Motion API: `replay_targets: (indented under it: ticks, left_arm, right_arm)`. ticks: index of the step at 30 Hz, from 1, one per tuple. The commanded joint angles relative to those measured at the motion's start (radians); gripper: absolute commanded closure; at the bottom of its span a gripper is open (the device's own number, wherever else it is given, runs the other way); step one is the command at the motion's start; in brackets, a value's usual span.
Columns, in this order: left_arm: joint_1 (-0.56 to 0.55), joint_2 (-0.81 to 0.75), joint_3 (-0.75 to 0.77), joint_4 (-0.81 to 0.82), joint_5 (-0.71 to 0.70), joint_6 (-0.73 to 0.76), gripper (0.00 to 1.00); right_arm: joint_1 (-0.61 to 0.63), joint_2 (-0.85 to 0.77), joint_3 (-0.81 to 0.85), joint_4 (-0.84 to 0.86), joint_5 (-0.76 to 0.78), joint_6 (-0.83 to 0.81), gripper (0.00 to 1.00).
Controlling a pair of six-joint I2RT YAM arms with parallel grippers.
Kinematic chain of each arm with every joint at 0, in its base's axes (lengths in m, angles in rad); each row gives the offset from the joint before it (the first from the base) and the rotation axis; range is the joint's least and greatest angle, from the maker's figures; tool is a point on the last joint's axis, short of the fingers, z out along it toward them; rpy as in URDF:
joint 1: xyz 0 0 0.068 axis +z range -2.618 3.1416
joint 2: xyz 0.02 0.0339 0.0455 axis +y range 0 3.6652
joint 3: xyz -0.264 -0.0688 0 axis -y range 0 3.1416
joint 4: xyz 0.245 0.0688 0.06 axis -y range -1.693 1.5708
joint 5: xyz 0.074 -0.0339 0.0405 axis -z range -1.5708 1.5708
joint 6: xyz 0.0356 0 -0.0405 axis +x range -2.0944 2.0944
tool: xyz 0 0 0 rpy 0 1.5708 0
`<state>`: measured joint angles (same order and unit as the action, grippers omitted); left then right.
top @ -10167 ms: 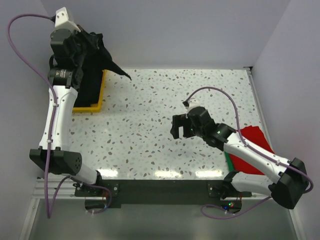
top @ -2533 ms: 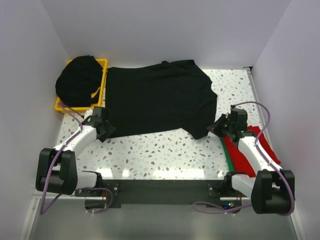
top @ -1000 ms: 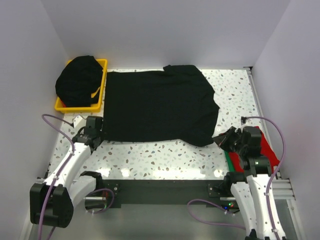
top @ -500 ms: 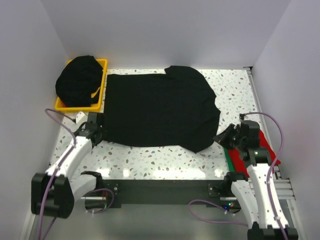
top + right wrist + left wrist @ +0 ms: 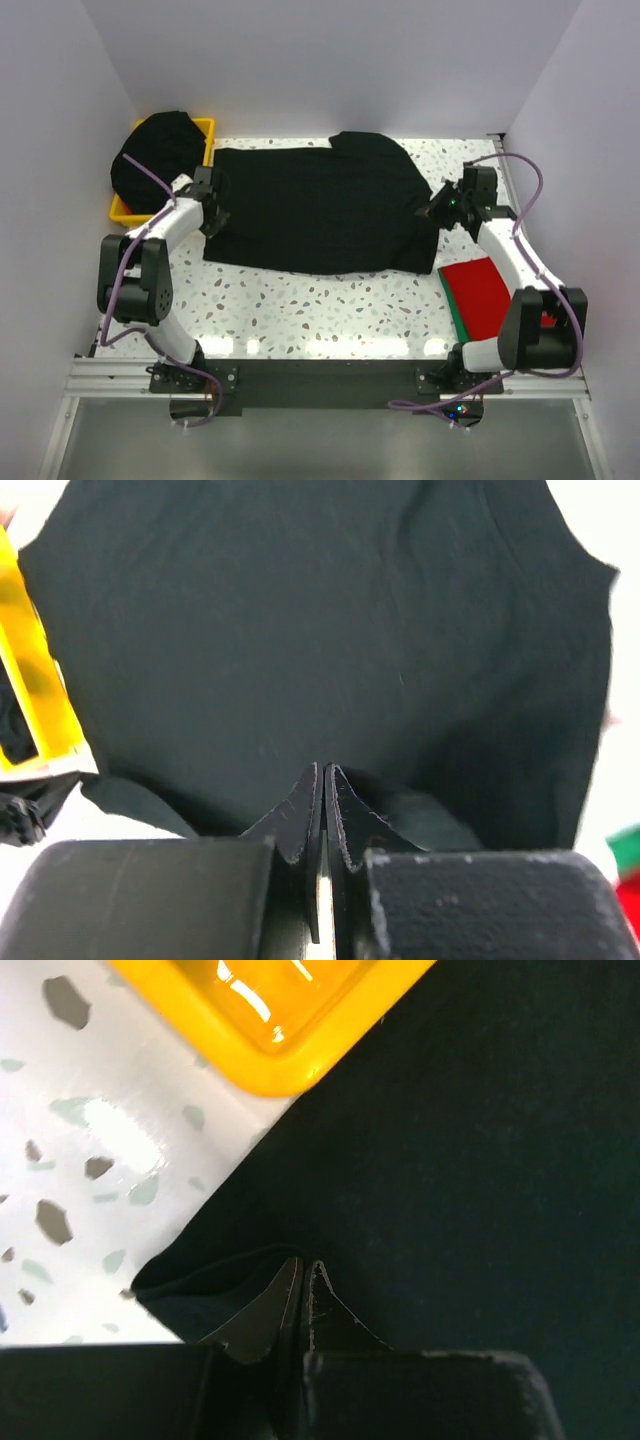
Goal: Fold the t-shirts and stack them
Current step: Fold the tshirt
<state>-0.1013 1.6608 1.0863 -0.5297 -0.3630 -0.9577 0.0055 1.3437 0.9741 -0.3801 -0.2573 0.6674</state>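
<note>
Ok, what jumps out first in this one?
A black t-shirt lies spread out across the middle of the table, with the left hand pinched shut on its left edge and the right hand pinched shut on its right edge. A folded red t-shirt sits at the near right. A yellow bin heaped with black cloth stands at the far left.

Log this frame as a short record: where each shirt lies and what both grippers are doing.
spread shirt: black t-shirt, flat on the speckled table
left gripper: shut on the shirt's left edge, beside the yellow bin
right gripper: shut on the shirt's right edge
bin contents: heap of black shirts
finished pile: red t-shirt, folded flat at the near right
</note>
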Motion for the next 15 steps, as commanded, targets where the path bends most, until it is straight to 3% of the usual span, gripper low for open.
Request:
replay_targets:
  ticks: [1,15]
  left_arm:
    - [0.031,0.057,0.089,-0.024,0.027,0.011,1.00]
    - [0.101,0.057,0.104,-0.001,0.042,0.019,1.00]
  right_arm:
    - [-0.002,0.112,0.122,0.102,-0.028,0.020,1.00]
    - [-0.004,0.359,0.345,0.142,-0.030,0.043,1.00]
